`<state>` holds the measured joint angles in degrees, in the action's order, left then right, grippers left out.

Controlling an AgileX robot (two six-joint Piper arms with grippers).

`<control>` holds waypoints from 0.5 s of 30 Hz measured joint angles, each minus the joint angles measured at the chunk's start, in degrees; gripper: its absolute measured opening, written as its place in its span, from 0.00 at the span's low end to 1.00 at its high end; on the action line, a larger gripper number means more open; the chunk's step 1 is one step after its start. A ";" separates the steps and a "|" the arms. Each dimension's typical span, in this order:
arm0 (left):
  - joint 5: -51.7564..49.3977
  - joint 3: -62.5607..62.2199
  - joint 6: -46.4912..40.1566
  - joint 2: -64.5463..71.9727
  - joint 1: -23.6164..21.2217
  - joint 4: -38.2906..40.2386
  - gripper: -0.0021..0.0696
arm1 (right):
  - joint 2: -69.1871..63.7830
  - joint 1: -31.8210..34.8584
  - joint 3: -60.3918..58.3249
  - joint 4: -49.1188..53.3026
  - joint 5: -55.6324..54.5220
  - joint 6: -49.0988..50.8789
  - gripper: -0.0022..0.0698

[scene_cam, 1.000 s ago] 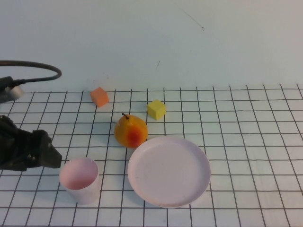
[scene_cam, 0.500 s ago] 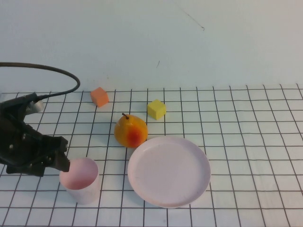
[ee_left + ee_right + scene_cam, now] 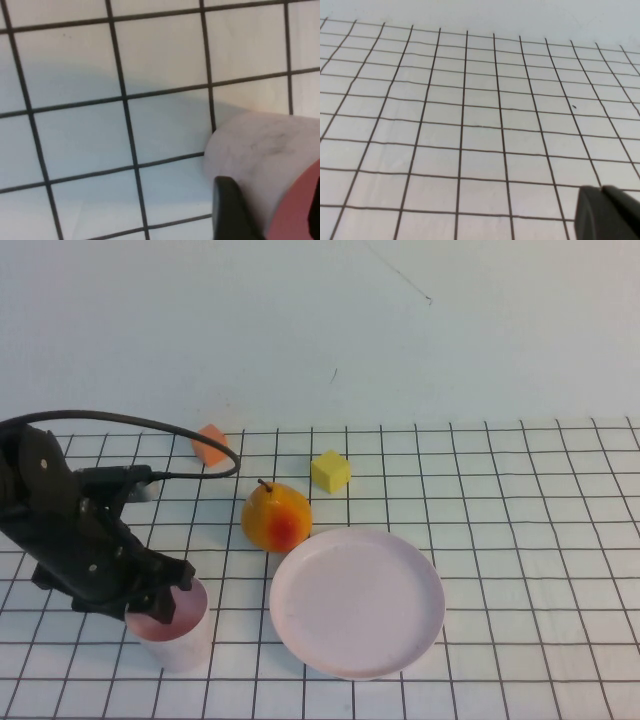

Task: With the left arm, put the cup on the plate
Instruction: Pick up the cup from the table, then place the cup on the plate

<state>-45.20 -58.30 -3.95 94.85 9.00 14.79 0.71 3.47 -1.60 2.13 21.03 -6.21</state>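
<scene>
My left gripper (image 3: 165, 600) hangs over the near-left part of the table (image 3: 520, 490), right at the cup (image 3: 172, 635), with my left arm (image 3: 60, 530) reaching in from the left edge and its cable (image 3: 150, 425) looping off toward the far side. The cup stands upright on the gridded cloth, its mouth partly covered by my fingers (image 3: 180, 578) in the high view. In the left wrist view one dark finger (image 3: 232, 210) lies against the cup's (image 3: 260, 155) pale outer wall, with the pink rim just beyond it and another dark edge at the frame's border, so my fingers are spread with the cup's wall between them; I cannot tell whether they press on it yet. The plate (image 3: 357, 602) lies flat just to the right of the cup, apart from it. The pear (image 3: 276, 517) sits at the plate's far-left rim, close to it. Farther back are a yellow cube (image 3: 330, 471) and, to its left, an orange cube (image 3: 211, 444) partly behind the cable. My right gripper (image 3: 607, 212) shows only as a dark tip in the right wrist view, above bare grid, and I cannot tell how its fingers stand; it does not appear in the high view.
</scene>
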 joint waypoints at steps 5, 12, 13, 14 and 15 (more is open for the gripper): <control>-0.60 0.00 -0.99 1.62 0.27 -1.76 0.13 | 0.00 0.00 0.00 0.00 0.00 0.00 0.03; -6.13 -4.00 -5.95 1.89 2.14 2.11 0.04 | 0.00 0.00 0.00 0.00 0.00 0.00 0.03; -6.52 -5.27 -6.38 1.89 3.34 2.52 0.04 | 0.00 0.00 0.00 0.00 0.00 0.00 0.03; -6.63 -6.75 -6.64 1.89 4.76 2.94 0.04 | 0.00 0.00 0.00 0.00 0.00 0.00 0.03; -6.62 -8.04 -6.64 1.89 6.04 3.21 0.04 | 0.00 0.00 0.00 0.00 0.00 0.00 0.03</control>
<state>-51.82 -66.34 -10.59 96.75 15.04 17.99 0.71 3.47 -1.60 2.13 21.03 -6.21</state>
